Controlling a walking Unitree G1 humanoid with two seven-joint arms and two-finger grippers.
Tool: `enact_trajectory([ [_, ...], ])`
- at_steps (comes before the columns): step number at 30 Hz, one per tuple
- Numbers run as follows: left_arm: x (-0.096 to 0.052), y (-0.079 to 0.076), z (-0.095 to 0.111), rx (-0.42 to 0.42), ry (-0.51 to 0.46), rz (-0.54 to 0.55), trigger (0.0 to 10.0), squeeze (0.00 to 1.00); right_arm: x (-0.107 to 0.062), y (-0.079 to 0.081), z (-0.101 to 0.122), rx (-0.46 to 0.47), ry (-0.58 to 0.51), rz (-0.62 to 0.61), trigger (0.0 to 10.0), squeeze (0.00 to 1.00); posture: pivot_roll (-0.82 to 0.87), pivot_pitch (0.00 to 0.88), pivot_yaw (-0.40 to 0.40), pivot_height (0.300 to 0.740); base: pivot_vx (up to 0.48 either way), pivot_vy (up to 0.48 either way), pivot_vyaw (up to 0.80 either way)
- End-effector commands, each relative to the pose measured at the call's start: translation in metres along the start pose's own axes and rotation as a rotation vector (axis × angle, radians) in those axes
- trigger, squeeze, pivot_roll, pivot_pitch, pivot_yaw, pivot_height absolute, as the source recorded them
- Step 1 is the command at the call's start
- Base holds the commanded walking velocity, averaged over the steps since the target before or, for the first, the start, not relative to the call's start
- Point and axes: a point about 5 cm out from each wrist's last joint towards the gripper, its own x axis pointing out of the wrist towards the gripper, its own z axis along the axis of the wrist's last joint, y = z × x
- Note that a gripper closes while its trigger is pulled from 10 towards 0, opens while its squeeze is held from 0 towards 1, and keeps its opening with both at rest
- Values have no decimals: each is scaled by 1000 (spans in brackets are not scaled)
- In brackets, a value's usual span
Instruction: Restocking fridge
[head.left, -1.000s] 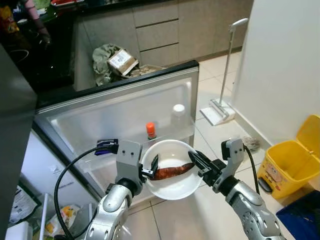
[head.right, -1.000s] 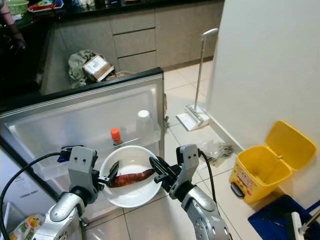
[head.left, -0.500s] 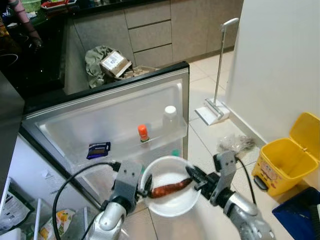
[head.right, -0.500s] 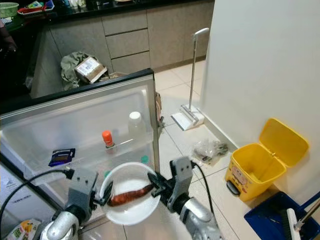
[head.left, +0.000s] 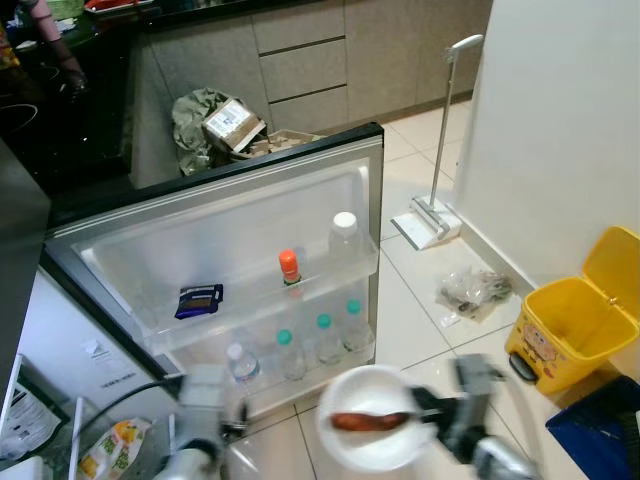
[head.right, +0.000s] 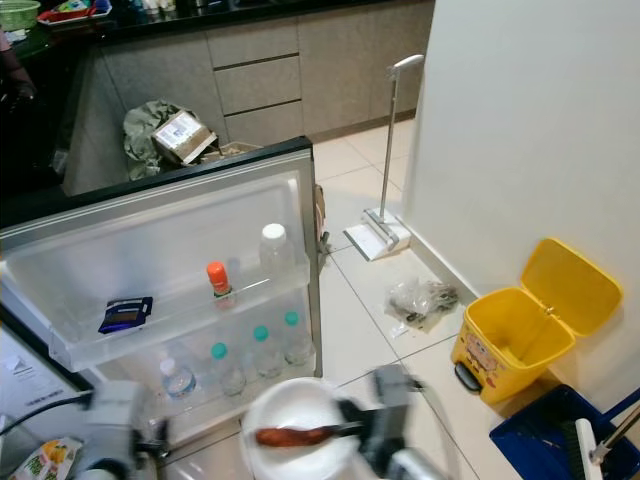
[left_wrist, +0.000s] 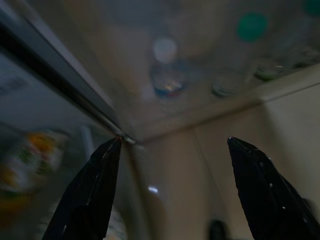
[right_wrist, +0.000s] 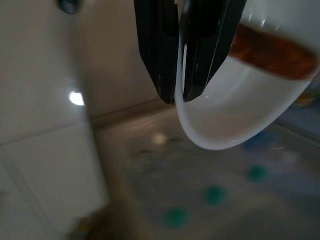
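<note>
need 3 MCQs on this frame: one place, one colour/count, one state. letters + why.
1. Where is the orange-capped bottle?
A. upper fridge door shelf
B. floor
C. yellow bin

2. What colour is the bowl?
A. blue
B. white
C. black

3. What is the left claw doing?
A. shut on the bowl
B. shut on a bottle
C. open, holding nothing

Key: 1 A, it stands beside the white-capped bottle on the upper shelf. 2 B, its rim is white in the right claw. 3 C, its fingers stand wide apart.
</note>
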Motion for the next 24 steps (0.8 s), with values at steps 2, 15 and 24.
enact_trajectory([
  [2, 1, -22, 13, -71, -35, -153, 10000, 0, 6, 6, 1, 29, -33, 7, 10000, 0, -89, 111, 48, 717, 0, 0, 0],
  [15, 10, -7, -3, 6, 44, -59, 10000, 0, 13, 6, 21, 13, -118, 11, 10000, 0, -98, 102, 52, 717, 0, 0, 0],
  [24, 0, 6, -44, 29, 189, 44, 10000, 0, 14, 13, 11, -38, -96, 20, 10000, 0, -97, 92, 40, 717, 0, 0, 0],
])
